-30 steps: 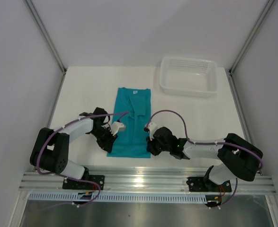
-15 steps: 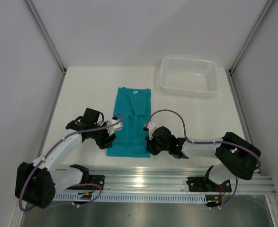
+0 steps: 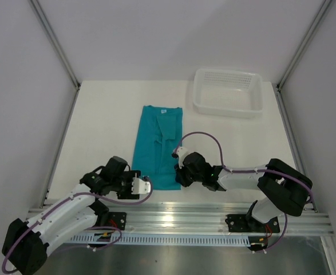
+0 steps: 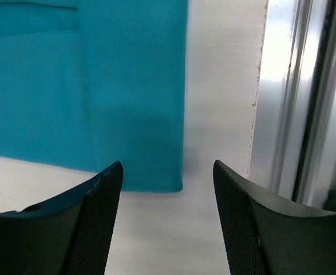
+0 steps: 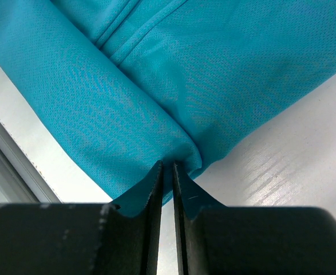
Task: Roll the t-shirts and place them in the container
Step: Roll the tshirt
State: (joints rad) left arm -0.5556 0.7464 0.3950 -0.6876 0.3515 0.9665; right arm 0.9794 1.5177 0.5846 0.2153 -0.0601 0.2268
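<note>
Top external: shirt (image 3: 156, 143) lies as a long folded strip on the table (image 3: 99, 114), collar at the far end; basket (image 3: 228, 107) far right, well apart.
Left wrist: left gripper (image 4: 168, 166) spread wide, holding nothing, by the shirt's near left corner.
Right wrist: right gripper (image 5: 168, 167) nearly closed, pinching a fold at the shirt's near right edge.

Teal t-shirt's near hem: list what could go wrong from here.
Only the right gripper pinches the teal soft-fabric t-shirt; the left gripper is open, off the cloth, so a roll begun now would likely skew.
The right pinch holds little cloth and might slip.
The silver metal rail lies close beside the hem; the left gripper could strike it.
</note>
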